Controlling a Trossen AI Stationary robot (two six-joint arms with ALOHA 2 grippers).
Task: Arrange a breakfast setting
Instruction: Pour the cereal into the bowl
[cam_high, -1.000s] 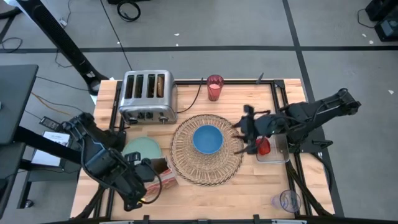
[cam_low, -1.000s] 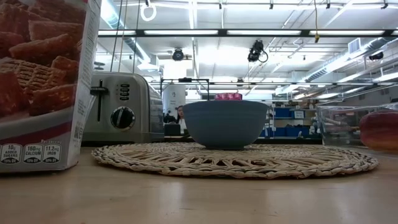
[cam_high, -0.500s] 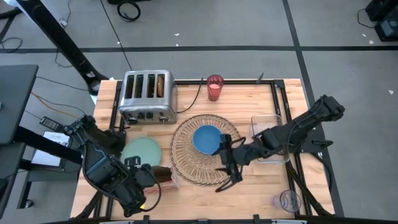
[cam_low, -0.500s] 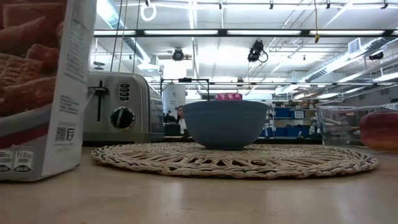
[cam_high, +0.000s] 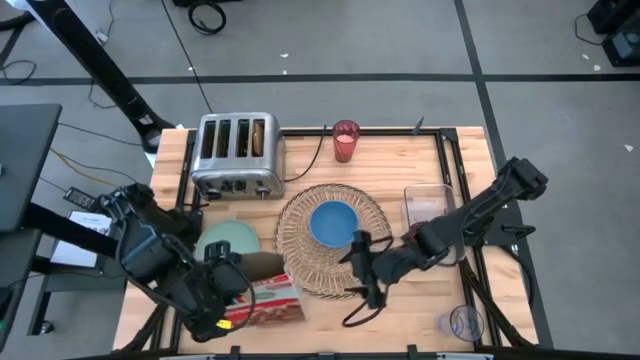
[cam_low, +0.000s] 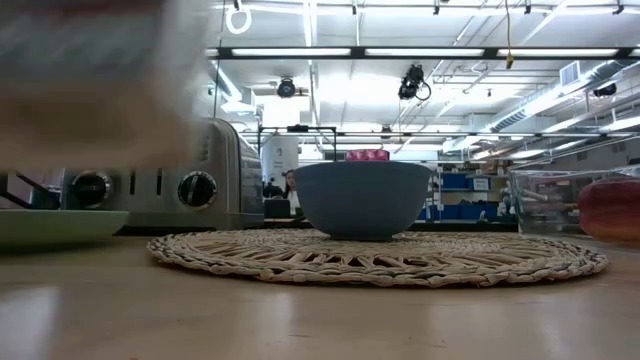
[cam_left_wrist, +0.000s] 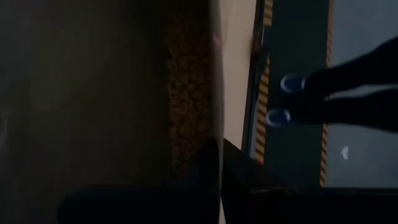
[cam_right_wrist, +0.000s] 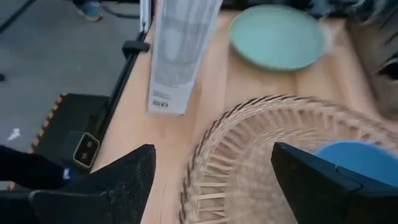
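Note:
A blue bowl (cam_high: 333, 224) stands in the middle of the round wicker placemat (cam_high: 300, 262). The pale green plate (cam_high: 226, 241) lies left of the mat. The red cup (cam_high: 345, 140) stands at the far edge. A red fruit (cam_low: 611, 210) lies in the clear tray (cam_high: 428, 205). My left gripper (cam_high: 238, 278) is shut on a red cereal box (cam_high: 272, 303) near the front left. My right gripper (cam_right_wrist: 211, 186) is open and empty over the mat's near right rim (cam_high: 361, 278). The spoon is not in view. My left gripper holds the cereal box by its end nearest the plate (cam_high: 250, 288), coming from the table's left. The box hides the fingers, so the kind of hold does not show. The box is lifted clear of the table (cam_low: 90, 90), tipped over with its printed face up.
A silver toaster (cam_high: 237, 152) stands at the far left with something brown in its right slot (cam_high: 259, 136). A clear glass (cam_high: 460, 323) stands at the front right corner. Bare wood lies along the near edge in front of the mat.
My left gripper has lifted the cereal box off the table and tipped it from upright toward lying flat. My right gripper has gone from the clear tray toward the left and near edge, and now hangs over the mat's near rim.

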